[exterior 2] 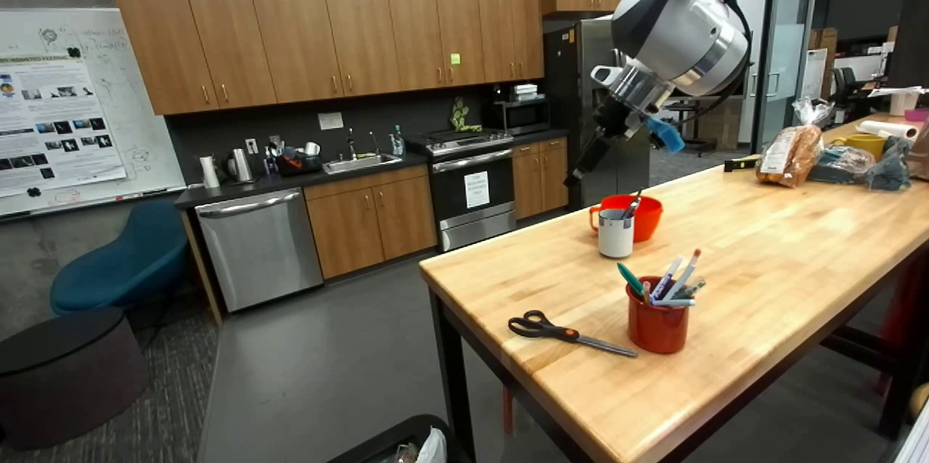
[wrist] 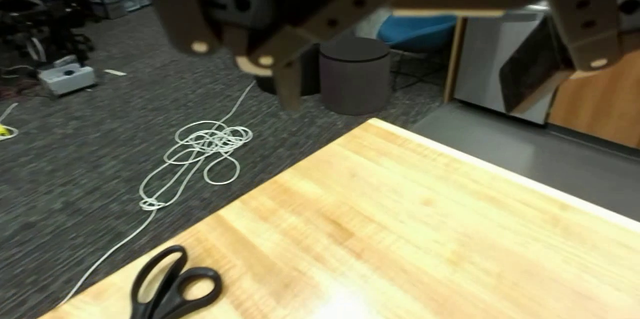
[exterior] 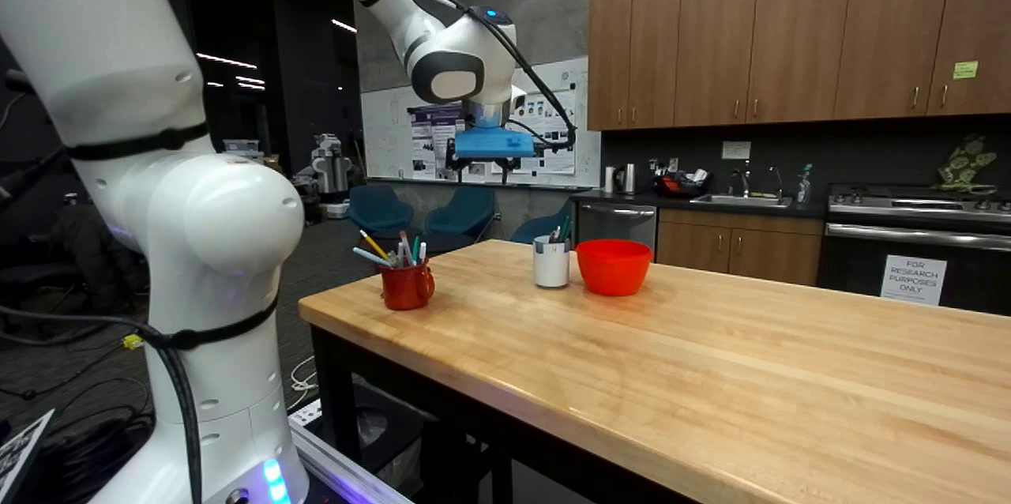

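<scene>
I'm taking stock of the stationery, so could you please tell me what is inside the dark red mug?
Pens and markers stick up from the dark red mug in both exterior views. Their lower ends, and anything lying at the bottom, are covered by the mug itself.

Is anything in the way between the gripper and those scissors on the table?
Nothing visible stands between the gripper and the scissors in the wrist view. In an exterior view, the red mug stands close beside their blades.
</scene>
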Controlling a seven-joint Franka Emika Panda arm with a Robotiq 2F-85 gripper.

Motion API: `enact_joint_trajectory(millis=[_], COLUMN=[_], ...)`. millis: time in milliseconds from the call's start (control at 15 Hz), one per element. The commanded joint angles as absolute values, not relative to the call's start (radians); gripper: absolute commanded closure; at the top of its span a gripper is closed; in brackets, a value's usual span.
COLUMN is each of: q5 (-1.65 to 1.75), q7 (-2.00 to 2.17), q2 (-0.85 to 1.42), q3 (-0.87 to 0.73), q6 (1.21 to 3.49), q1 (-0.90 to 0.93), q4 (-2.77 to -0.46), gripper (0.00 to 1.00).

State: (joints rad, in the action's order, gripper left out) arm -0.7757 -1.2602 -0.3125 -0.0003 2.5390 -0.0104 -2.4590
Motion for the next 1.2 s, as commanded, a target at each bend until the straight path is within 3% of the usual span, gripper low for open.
enact_joint_trajectory(millis=[0, 333, 800, 1067, 1133], q5=[-0.636, -0.333, 0.046, 0.101, 0.177], q7=[-1.007, -0.587, -0.019, 0.224, 0.327], q2=[-0.316, -0.297, -0.345, -0.364, -0.343], q3=[0.03, 0.166, 0.342, 0.4, 0.288], q6=[2.707, 2.798, 2.642, 2.458, 2.412], q1=[-0.012, -0.209, -0.51, -0.568, -0.452], q4=[-2.482, -2.506, -2.491, -2.451, -2.435], gripper=[0.0, 0.0, 0.0, 0.0, 0.0])
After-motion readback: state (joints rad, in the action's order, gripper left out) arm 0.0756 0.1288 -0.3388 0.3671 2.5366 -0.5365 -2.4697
